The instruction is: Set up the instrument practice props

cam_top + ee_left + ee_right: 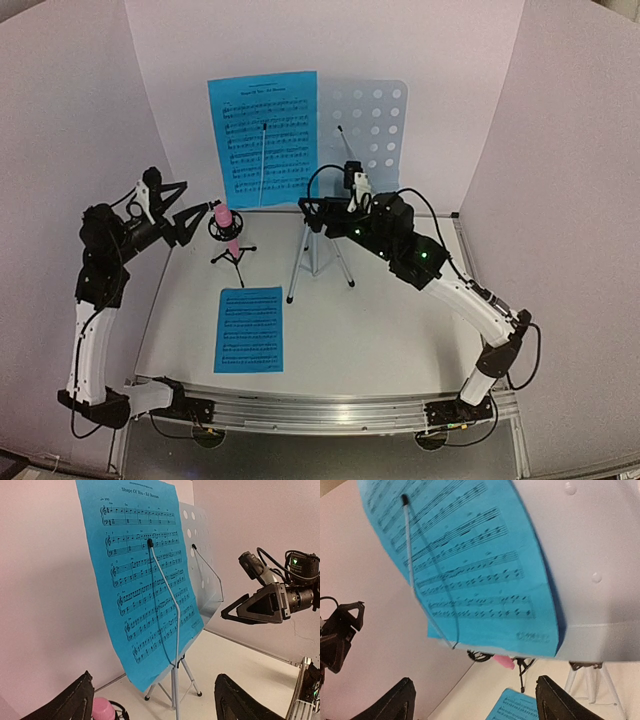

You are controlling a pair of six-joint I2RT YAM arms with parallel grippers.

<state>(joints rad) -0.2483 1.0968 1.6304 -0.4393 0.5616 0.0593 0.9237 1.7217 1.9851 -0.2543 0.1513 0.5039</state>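
Observation:
The pale blue-grey perforated stand desk (375, 125) sits on its silver tripod (318, 255) at the back of the table. One blue music sheet (263, 140) rests on the desk's left half under a thin wire arm (264, 160). A second blue sheet (249, 328) lies flat on the table in front. My left gripper (185, 205) is open, left of the stand, empty. My right gripper (318, 215) is open just below the desk, holding nothing. The left wrist view shows the standing sheet (145, 570) beyond the open left gripper (155, 700). In the right wrist view, that sheet (475, 565) hangs above the open right gripper (477, 702).
A pink microphone (225, 225) on a small black tripod stands right beside my left gripper, left of the stand legs. White walls enclose the table at the back and on both sides. A metal rail (330, 412) runs along the near edge.

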